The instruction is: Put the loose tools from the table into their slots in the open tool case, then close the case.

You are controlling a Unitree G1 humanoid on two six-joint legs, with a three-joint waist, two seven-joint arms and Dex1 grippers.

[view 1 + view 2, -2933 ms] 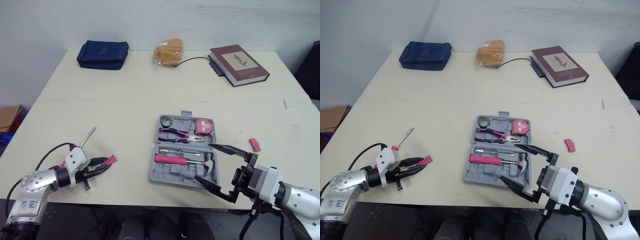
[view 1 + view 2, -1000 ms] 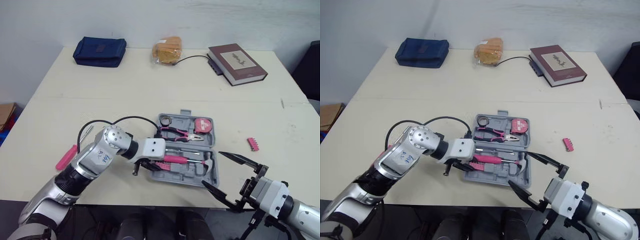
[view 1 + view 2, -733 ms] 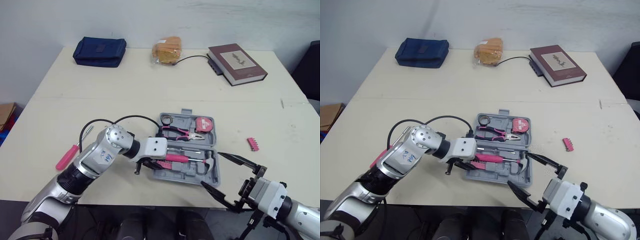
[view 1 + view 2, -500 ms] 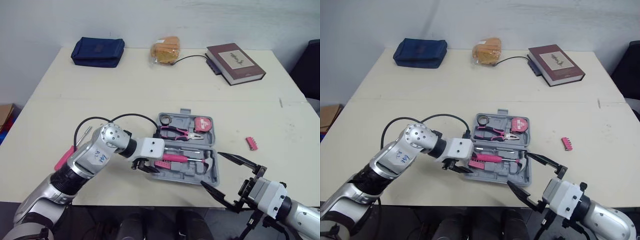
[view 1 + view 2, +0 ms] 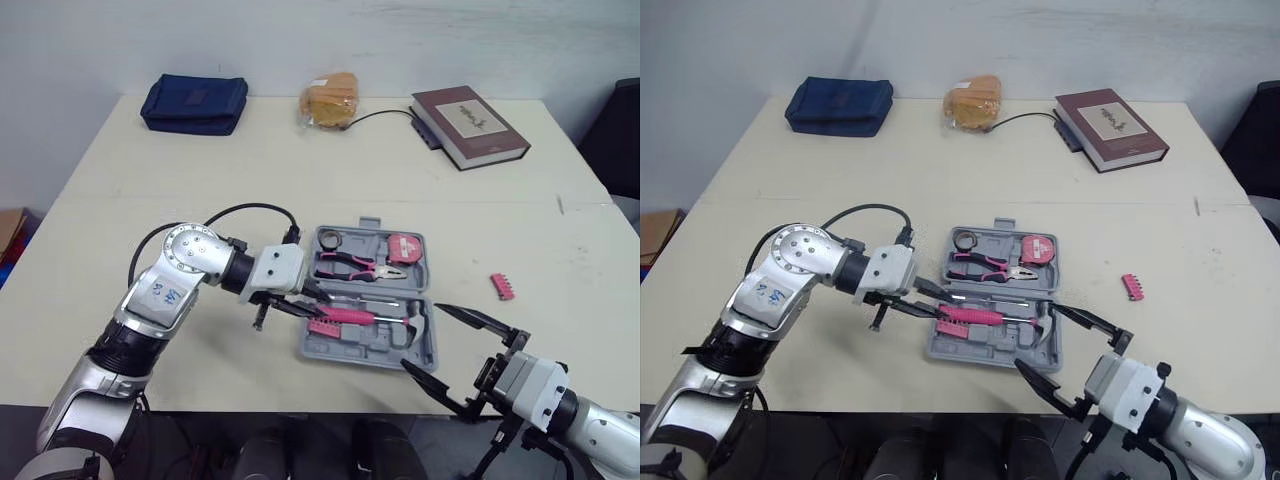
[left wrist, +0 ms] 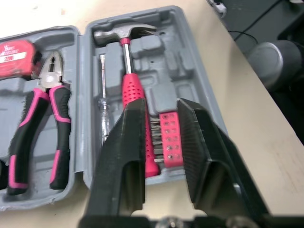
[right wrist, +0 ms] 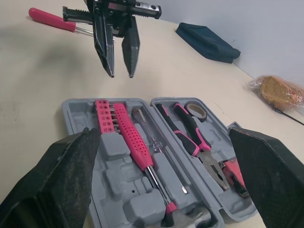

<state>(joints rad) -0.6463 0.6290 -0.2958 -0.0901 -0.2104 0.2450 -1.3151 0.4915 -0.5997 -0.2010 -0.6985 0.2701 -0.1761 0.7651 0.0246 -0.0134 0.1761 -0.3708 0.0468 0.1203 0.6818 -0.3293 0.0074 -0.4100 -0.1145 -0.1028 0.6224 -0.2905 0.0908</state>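
Now, left gripper: I read fingers slightly parted, empty.
Bit holder: seated in tool case, just beneath it.
Right gripper: spread wide, empty, beside tool case.

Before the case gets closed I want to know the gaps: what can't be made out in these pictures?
- Bit strip: left wrist view, the left end effector partly covers it; whether it is seated is unclear.
- Screwdriver: right wrist view, tip hidden behind that end effector.
- Hammer: same view, head partly cut off by the picture's edge.
- Loose bits: eye views, too small to count.
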